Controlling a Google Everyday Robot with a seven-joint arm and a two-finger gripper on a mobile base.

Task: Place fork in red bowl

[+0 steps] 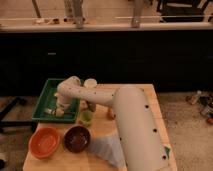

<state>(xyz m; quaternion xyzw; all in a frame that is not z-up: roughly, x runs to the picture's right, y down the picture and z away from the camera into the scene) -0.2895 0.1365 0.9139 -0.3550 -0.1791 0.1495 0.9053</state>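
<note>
My gripper (59, 108) reaches down into the near right corner of the green tray (46, 94), at the end of the white arm that curves in from the right. The silver fork lies in the tray under the gripper, its handle poking out just left of the fingers. The red bowl (44, 142), orange-red and shallow, sits on the wooden table's front left corner, below the tray and apart from the gripper.
A dark maroon bowl (77, 139) stands right of the red bowl. A small green cup (86, 118) and a pale cup (90, 83) stand beside the tray. A grey cloth (106, 148) lies by the arm's base. The table (102, 125) ends just left of the bowls.
</note>
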